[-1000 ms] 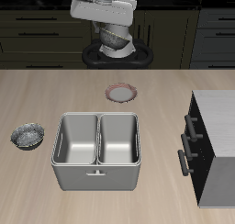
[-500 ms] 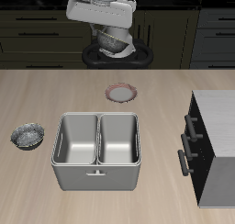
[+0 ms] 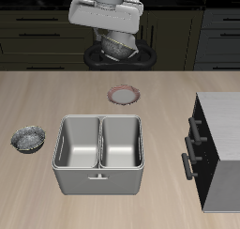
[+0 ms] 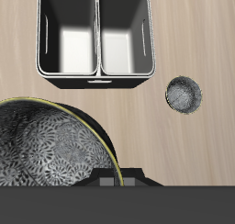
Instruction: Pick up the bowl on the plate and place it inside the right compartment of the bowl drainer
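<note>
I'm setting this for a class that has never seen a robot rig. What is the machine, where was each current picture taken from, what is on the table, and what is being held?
These are simulator renders, not photos. The machine is a robot arm whose two-finger gripper works like a simple hand. One picture looks at the table from the front and above. The other comes from a camera on the gripper itself, looking down.

On the table are a grey two-well bowl drainer, a small pinkish-rimmed plate with nothing on it, a speckled silver second bowl and a dark cabinet.

The gripper holds the bowl in the air at the table's back. That bowl fills much of the gripper's own view.
</note>
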